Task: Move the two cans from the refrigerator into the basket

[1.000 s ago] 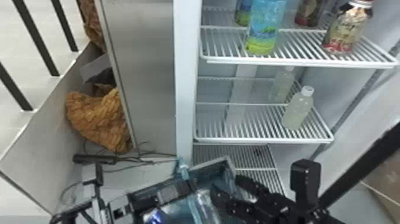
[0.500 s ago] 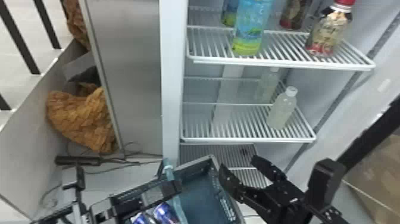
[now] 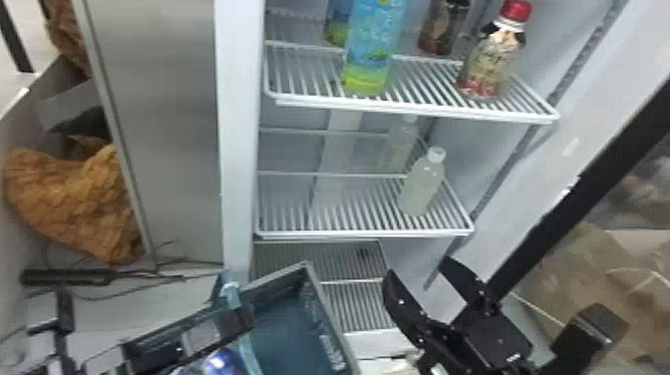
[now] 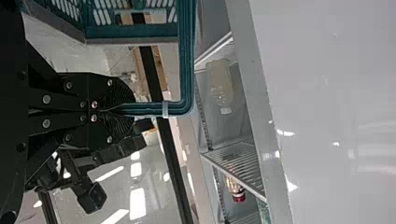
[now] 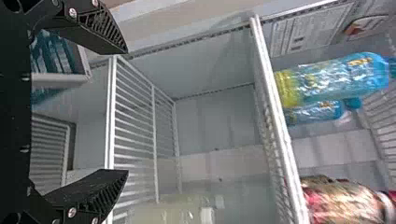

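Left wrist view: basket handle clenched in left claw. Head view: blue can in basket, left of right claw, spread, empty.

1. a blue-and-green bottle near the upper shelf's front edge, a similar bottle behind.
2. a red-capped bottle toward that shelf's right edge, a dark bottle behind.
3. a white-capped pale bottle near the lower shelf's right edge.
4. crumpled brown material beside a metal panel.
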`<action>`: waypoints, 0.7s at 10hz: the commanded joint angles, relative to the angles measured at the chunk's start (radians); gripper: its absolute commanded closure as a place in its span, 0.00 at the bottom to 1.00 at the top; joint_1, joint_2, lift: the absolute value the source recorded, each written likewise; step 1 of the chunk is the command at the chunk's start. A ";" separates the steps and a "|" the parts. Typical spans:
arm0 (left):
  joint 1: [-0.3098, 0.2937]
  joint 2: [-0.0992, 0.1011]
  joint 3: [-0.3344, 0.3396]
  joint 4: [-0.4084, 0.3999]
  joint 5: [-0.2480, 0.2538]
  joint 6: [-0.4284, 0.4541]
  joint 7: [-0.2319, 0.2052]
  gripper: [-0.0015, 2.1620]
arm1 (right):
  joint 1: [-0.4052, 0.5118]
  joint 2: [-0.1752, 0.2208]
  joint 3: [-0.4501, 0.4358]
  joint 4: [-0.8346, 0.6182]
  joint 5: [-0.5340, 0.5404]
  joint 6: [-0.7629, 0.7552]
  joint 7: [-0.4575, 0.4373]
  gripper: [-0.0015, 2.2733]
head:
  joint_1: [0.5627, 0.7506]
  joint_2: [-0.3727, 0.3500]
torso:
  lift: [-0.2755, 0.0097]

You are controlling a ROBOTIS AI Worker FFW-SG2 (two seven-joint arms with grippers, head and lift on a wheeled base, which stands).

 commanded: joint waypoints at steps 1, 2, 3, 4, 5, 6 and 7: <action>0.003 0.000 0.000 0.000 0.000 0.000 -0.001 0.56 | 0.051 0.000 -0.026 -0.017 -0.011 -0.067 0.000 0.06 | 0.70 0.13 | 0.20; 0.003 0.000 0.002 0.000 0.000 0.000 -0.001 0.56 | 0.075 0.000 -0.036 -0.014 -0.027 -0.104 0.008 0.06 | 0.70 0.10 | 0.20; 0.008 0.000 0.002 0.000 0.000 0.000 -0.001 0.56 | 0.092 0.000 -0.050 -0.017 -0.027 -0.119 0.017 0.06 | 0.70 0.08 | 0.20; 0.010 0.000 0.002 -0.003 0.000 0.000 0.000 0.56 | 0.114 0.002 -0.060 -0.019 -0.029 -0.151 0.022 0.06 | 0.70 0.07 | 0.20; 0.010 0.000 0.002 0.000 0.000 0.000 -0.001 0.56 | 0.139 0.005 -0.076 -0.024 -0.037 -0.165 0.025 0.06 | 0.70 0.06 | 0.20; 0.013 0.000 0.002 -0.003 0.000 0.000 -0.001 0.56 | 0.161 0.011 -0.086 -0.019 -0.045 -0.205 0.026 0.06 | 0.70 0.04 | 0.20; 0.013 0.000 0.002 -0.005 0.000 0.000 0.000 0.56 | 0.181 0.017 -0.098 -0.019 -0.043 -0.222 0.038 0.06 | 0.70 0.03 | 0.20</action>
